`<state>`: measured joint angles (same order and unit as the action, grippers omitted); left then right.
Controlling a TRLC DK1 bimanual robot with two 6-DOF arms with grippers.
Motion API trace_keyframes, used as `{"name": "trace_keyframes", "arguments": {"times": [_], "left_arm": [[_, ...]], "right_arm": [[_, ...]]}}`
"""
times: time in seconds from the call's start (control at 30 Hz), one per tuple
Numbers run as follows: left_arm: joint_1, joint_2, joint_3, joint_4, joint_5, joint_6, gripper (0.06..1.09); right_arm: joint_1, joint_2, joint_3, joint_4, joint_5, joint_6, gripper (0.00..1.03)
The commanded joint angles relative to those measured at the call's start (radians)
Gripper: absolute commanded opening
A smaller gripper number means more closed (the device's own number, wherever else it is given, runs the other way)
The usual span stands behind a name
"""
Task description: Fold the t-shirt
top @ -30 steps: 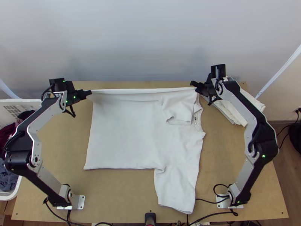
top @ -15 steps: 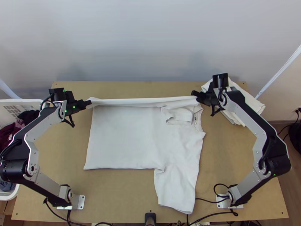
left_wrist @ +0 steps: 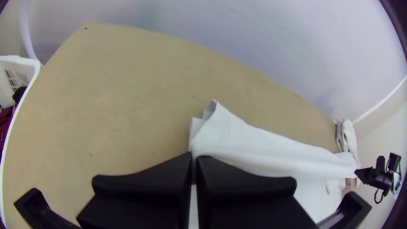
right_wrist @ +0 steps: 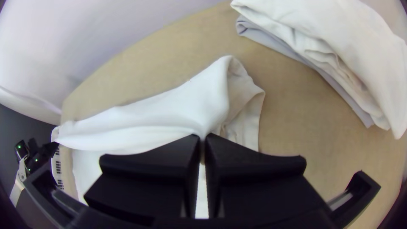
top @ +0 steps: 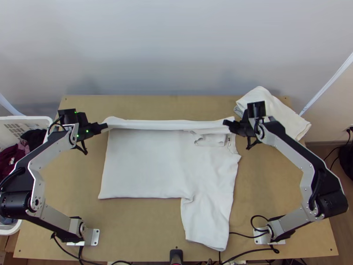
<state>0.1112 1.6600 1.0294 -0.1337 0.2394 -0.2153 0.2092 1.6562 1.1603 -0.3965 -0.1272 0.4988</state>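
Left gripper, two wide flat black fingers: pressed together on one end of the far side of the cloth. Right gripper, same pattern: pressed together on the opposite end of that side, by the collar. Between them, one long narrow band of cloth, turned over toward the near side and running nearly straight across. Held item: white short-sleeved t-shirt with a buttoned neck opening, otherwise spread flat on the middle of the table, hem toward the left arm, collar toward the right. One sleeve, laid out toward the table's near edge; the other sleeve, turned in on the body near the collar, partly under the band. Beyond the right gripper, at the table's far right corner: stack of folded white and grey cloths. Beside the table on the left: white plastic basket with slotted sides, containing dark red, black and blue-grey garments. Support: light wooden table.
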Motion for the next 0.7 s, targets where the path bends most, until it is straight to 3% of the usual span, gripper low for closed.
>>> {"name": "trace_keyframes", "arguments": {"times": [0.0,0.37,0.53,0.57,0.67], "left_arm": [[-0.004,-0.04,-0.061,-0.001,-0.018,0.019,0.09],[-0.008,-0.112,-0.172,-0.043,0.009,0.085,0.1],[-0.018,-0.16,-0.238,-0.044,0.012,0.114,0.11],[-0.018,-0.174,-0.249,-0.046,0.015,0.114,0.16],[-0.018,-0.24,-0.284,-0.047,0.028,0.114,0.43]], "right_arm": [[-0.004,-0.032,-0.054,0.013,0.026,0.023,0.03],[-0.007,-0.03,-0.152,0.061,0.028,0.02,0.04],[0.001,-0.056,-0.188,0.062,0.029,0.03,0.35],[0.001,-0.065,-0.195,0.062,0.029,0.032,0.39],[0.001,-0.105,-0.22,0.062,0.032,0.038,0.54]]}}
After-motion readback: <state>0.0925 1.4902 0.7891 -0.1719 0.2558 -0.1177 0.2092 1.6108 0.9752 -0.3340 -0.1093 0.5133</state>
